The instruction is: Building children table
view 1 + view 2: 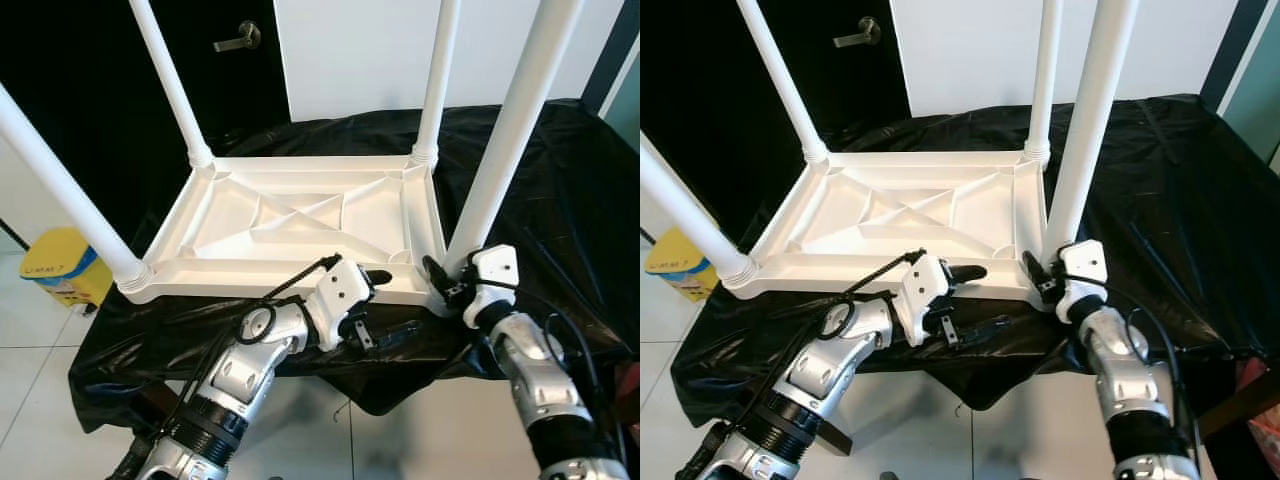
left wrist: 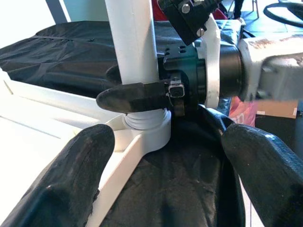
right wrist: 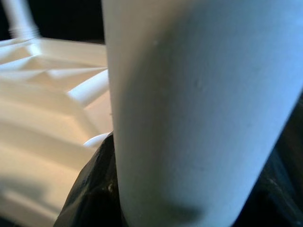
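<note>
Left eye view: our right gripper (image 1: 445,280) is clenched around the near right leg (image 1: 510,130) at its base. The upturned white tabletop (image 1: 300,225) lies on the black-draped table (image 1: 560,200), and our left gripper (image 1: 385,305) hangs spread open at its near edge.

Indoor room, likely home or office: dark door (image 1: 90,70) with lever handle (image 1: 238,40), white wall (image 1: 350,50), pale tiled floor (image 1: 30,340), table draped in black plastic sheet (image 1: 560,180).

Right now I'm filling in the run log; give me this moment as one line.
tabletop upside down on black cloth | four legs fitted | right gripper shut on near-right leg base | left gripper open at near edge
</note>
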Available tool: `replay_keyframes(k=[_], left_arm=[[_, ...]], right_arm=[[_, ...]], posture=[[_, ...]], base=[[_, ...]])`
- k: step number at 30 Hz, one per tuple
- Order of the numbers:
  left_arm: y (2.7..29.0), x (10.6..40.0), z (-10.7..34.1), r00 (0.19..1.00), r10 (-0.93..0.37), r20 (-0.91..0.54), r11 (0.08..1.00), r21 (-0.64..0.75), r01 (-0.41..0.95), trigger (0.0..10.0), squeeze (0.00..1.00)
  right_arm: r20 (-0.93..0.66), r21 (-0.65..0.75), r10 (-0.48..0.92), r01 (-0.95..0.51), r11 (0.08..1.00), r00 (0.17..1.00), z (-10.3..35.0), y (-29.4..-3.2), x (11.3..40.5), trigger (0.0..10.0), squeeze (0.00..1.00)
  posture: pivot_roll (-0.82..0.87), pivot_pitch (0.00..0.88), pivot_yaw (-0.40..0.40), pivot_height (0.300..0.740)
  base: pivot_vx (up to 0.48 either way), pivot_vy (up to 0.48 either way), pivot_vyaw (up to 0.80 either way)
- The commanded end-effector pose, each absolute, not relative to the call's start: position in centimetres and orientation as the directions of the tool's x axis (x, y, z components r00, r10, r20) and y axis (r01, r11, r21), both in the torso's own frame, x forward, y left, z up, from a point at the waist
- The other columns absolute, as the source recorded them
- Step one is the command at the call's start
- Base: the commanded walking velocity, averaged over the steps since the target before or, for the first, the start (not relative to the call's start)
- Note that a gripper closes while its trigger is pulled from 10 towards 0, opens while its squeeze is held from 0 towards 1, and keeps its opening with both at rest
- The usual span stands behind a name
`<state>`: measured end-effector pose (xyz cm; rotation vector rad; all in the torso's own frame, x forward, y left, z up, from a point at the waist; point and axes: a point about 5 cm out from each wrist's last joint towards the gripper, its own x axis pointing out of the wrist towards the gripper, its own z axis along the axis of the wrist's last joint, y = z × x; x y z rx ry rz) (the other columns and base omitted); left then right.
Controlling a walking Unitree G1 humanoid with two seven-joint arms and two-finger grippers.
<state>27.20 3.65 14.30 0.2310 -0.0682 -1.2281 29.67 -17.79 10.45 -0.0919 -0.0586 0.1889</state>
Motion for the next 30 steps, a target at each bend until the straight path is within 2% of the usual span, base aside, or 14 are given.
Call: replay_keyframes(k=[1,5,6,7,9,18,19,20,26,30], left_arm=[[3.8,27.5,14.6,0.354,-0.933,-0.057,0.335,0.216,0.917,10.0,0.0],[3.9,27.6,14.7,0.363,-0.93,-0.05,0.345,0.217,0.913,10.0,0.0],[3.8,27.9,14.9,0.371,-0.927,-0.042,0.354,0.22,0.909,10.0,0.0],[3.8,28.0,14.9,0.376,-0.926,-0.038,0.359,0.222,0.906,10.0,0.0],[3.8,28.1,15.0,0.379,-0.925,-0.035,0.362,0.224,0.905,10.0,0.0],[3.6,28.5,15.5,0.392,-0.92,-0.016,0.378,0.227,0.897,10.0,0.0],[3.7,28.5,15.5,0.393,-0.919,-0.015,0.38,0.229,0.896,10.0,0.0],[3.7,28.6,15.5,0.395,-0.919,-0.014,0.381,0.23,0.896,10.0,0.0],[3.8,28.6,15.6,0.396,-0.918,-0.013,0.383,0.232,0.894,10.0,0.0],[3.9,28.6,15.6,0.397,-0.918,-0.012,0.384,0.233,0.893,10.0,0.0]], right_arm=[[-0.047,-0.073,0.104,-0.107,0.992,0.993,8.5,-17.9,29.1,10.0,0.0],[-0.045,-0.054,0.022,-0.024,0.998,0.999,8.4,-17.5,28.9,10.0,0.0],[-0.03,-0.055,-0.118,0.116,0.992,0.993,8.5,-17.3,28.7,10.0,0.0],[-0.022,-0.056,-0.198,0.197,0.979,0.98,8.6,-17.3,28.5,10.0,0.0],[-0.019,-0.057,-0.248,0.247,0.967,0.969,8.6,-17.3,28.4,10.0,0.0],[0.013,-0.046,-0.193,0.193,0.98,0.981,9.6,-16.0,28.5,10.0,0.0],[0.027,-0.042,-0.177,0.178,0.983,0.984,9.8,-15.7,28.5,10.0,0.76],[0.036,-0.041,-0.168,0.169,0.985,0.985,10.0,-15.5,28.5,10.0,1.0],[0.047,-0.039,-0.151,0.153,0.987,0.987,10.2,-15.4,28.6,10.0,1.0],[0.078,-0.022,-0.072,0.074,0.997,0.994,10.7,-15.8,28.6,10.0,1.0]], posture=[[-0.19,0.0,0.045,0.74],[-0.19,0.0,0.043,0.74],[-0.19,0.0,0.031,0.74],[-0.19,0.0,0.031,0.74],[-0.19,0.0,0.031,0.74],[-0.19,0.0,0.029,0.74],[-0.19,0.0,0.029,0.74],[-0.19,0.0,0.029,0.74],[-0.19,0.0,0.028,0.74],[-0.18,0.0,0.025,0.74]], base=[[0.0,0.0,0.0],[0.0,0.0,0.0],[0.0,0.0,0.0],[0.0,0.0,0.0],[0.0,0.0,0.0],[0.0,0.0,0.0],[0.0,0.0,0.0],[0.0,0.0,0.0],[0.0,0.0,0.0],[0.0,0.0,0.0]])
